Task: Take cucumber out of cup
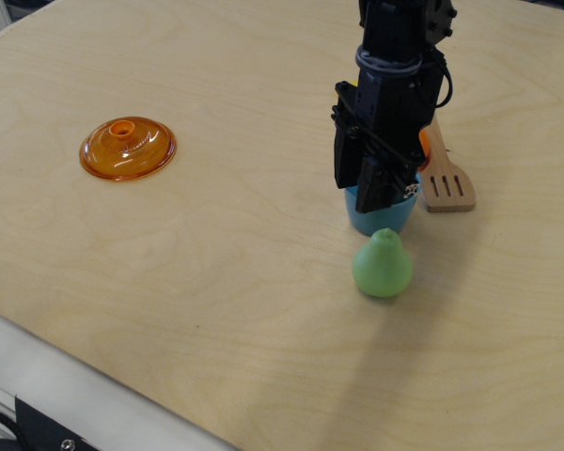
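Observation:
The light blue cup (383, 222) stands on the wooden table (216, 244), right of the middle. My black gripper (368, 195) reaches straight down into the cup, with its fingertips at and below the rim. The two fingers stand close together, closed inside the cup. The cucumber is hidden behind the fingers and the cup wall. Only the lower part of the cup shows below the gripper.
A light green pear (383, 266) sits just in front of the cup, almost touching it. A wooden spatula (446, 184) lies to the right, with a small orange object (423, 141) beside it behind the arm. An orange translucent lid (128, 147) lies far left.

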`<action>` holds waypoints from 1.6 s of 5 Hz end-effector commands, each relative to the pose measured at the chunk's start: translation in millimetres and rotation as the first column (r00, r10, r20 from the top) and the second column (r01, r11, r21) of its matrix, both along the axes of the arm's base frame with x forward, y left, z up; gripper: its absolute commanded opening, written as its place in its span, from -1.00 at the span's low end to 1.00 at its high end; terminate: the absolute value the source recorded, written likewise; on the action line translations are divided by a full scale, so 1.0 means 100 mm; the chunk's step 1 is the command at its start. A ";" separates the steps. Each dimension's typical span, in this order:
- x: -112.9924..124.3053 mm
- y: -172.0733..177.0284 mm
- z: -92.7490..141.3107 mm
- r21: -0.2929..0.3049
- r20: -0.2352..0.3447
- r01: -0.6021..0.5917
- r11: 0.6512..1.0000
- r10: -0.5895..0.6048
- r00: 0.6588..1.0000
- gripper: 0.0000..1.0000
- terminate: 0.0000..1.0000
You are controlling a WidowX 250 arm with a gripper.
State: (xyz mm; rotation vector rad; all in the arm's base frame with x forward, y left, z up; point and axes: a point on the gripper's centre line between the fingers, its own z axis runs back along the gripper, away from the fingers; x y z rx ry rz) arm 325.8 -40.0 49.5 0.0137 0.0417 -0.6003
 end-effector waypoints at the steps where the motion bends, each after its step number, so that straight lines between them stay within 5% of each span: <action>1: 0.02 -0.02 0.46 -0.008 0.084 -0.021 1.000 0.022 0.996 -1.00 -1.00; 4: -0.20 0.25 1.11 0.025 0.111 -0.022 0.999 0.019 0.994 -1.00 -1.00; 6: -0.50 0.80 0.98 0.009 -0.001 0.051 0.999 -0.051 0.999 -1.00 -1.00; 8: -0.46 1.08 0.60 -0.031 -0.003 0.349 0.937 -0.349 0.937 -1.00 -1.00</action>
